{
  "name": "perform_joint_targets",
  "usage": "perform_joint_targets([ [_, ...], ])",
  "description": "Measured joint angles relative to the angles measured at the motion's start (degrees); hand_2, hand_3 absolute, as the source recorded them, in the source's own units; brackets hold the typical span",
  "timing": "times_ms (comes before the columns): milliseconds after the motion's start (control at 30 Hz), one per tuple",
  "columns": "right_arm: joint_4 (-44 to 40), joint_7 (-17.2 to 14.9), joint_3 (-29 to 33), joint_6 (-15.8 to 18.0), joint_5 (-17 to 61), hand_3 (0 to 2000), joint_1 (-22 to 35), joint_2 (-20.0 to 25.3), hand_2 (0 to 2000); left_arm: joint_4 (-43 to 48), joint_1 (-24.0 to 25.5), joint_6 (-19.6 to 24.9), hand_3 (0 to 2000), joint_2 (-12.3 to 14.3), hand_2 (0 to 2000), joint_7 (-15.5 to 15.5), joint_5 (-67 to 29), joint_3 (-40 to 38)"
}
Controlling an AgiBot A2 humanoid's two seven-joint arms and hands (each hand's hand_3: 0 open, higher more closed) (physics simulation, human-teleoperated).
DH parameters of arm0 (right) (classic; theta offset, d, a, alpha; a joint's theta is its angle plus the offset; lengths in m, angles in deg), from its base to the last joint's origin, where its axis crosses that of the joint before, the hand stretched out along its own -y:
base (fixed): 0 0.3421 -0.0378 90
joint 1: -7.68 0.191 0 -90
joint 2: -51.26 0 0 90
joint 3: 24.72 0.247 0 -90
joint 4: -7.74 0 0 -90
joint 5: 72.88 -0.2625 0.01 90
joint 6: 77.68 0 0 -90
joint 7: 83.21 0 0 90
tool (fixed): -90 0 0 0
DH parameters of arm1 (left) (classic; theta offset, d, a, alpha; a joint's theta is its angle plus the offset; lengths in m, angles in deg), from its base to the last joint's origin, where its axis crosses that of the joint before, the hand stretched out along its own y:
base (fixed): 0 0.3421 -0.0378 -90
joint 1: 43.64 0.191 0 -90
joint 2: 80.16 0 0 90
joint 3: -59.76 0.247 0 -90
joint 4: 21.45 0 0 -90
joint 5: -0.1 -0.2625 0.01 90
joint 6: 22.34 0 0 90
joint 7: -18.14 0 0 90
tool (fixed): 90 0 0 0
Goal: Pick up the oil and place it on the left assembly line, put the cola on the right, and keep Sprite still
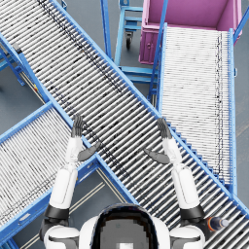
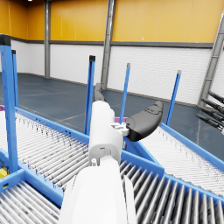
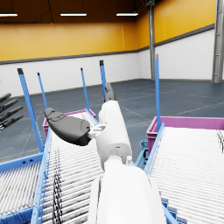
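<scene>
Nothing picked yet: both hands empty, fingers spread.
Your left hand [image 1: 78,132] and right hand [image 1: 164,130] hover over the belt [image 1: 112,97]; identify the bottle [image 1: 217,223] at five o'clock first.

We see three roller conveyors with blue side rails, standing on a grey floor [image 1: 14,102]. The central conveyor [image 1: 97,82] is the widest and runs on a diagonal from the far left to the near right. The left assembly line [image 1: 29,155] meets its near-left rail, and the right assembly line [image 1: 194,87] runs alongside its far-right rail, ending just before a pink bin [image 1: 194,12]. Only one thing lies on the rollers that we can make out: a small dark bottle [image 1: 216,223] with an orange band, on its side at the near right end of the central conveyor. It is too small for us to read a label.
</scene>
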Motion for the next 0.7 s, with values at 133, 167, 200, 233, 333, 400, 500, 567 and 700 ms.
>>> perform_joint_targets([
  [133,0.0,0.0,0.0,0.0,0.0,0,0.0,0.0,0,0.0,0.0,0.0,0,0.0,0,0.0,0.0,0.0],
  [167,0.0,0.0,0.0,0.0,0.0,0,0.0,0.0,0,0.0,0.0,0.0,0,0.0,0,0.0,0.0,0.0],
  [200,0.0,0.0,0.0,0.0,0.0,0,0.0,0.0,0,0.0,0.0,0.0,0,0.0,0,0.0,0.0,0.0],
  [233,0.0,0.0,0.0,0.0,0.0,0,0.0,0.0,0,0.0,0.0,0.0,0,0.0,0,0.0,0.0,0.0],
  [333,0.0,0.0,0.0,0.0,0.0,0,0.0,0.0,0,0.0,0.0,0.0,0,0.0,0,0.0,0.0,0.0],
  [400,0.0,0.0,0.0,0.0,0.0,0,0.0,0.0,0,0.0,0.0,0.0,0,0.0,0,0.0,0.0,0.0],
  [500,0.0,0.0,0.0,0.0,0.0,0,0.0,0.0,0,0.0,0.0,0.0,0,0.0,0,0.0,0.0,0.0],
  [567,0.0,0.0,0.0,0.0,0.0,0,0.0,0.0,0,0.0,0.0,0.0,0,0.0,0,0.0,0.0,0.0],
  [700,0.0,0.0,0.0,0.0,0.0,0,0.0,0.0,0,0.0,0.0,0.0,0,0.0,0,0.0,0.0,0.0],
])
